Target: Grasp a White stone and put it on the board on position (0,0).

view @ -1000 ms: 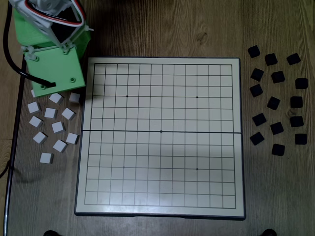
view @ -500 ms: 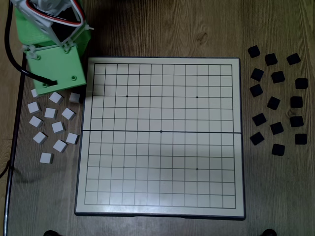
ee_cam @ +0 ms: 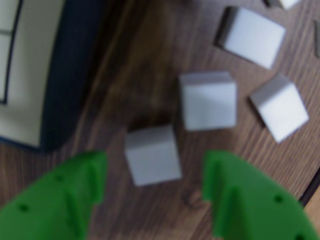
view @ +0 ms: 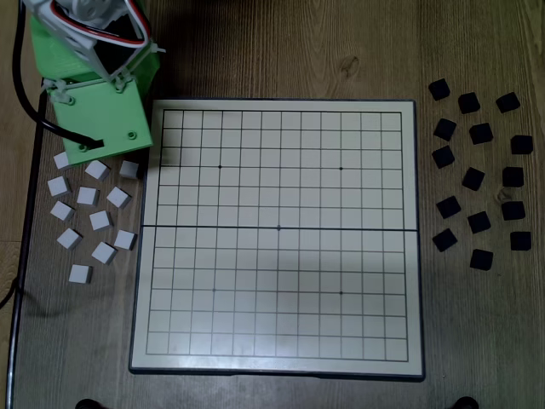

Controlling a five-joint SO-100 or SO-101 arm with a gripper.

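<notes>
In the wrist view a white stone (ee_cam: 152, 155), a small cube, lies on the wooden table between my two green fingers. My gripper (ee_cam: 154, 172) is open, with one finger on each side of the stone and a gap to each; it does not touch it. Other white stones lie just beyond it, the closest one (ee_cam: 207, 100) up and to the right. The board (ee_cam: 30, 75) shows at the upper left. In the fixed view my green arm (view: 102, 119) hangs over the top of the white stone cluster (view: 88, 196), left of the board (view: 278, 281). No stones lie on the board.
Several black stones (view: 473, 179) are scattered on the table right of the board. A black cable (view: 25, 94) runs down the left side by the arm. The board's dark rim (ee_cam: 70, 75) stands close to the left finger in the wrist view.
</notes>
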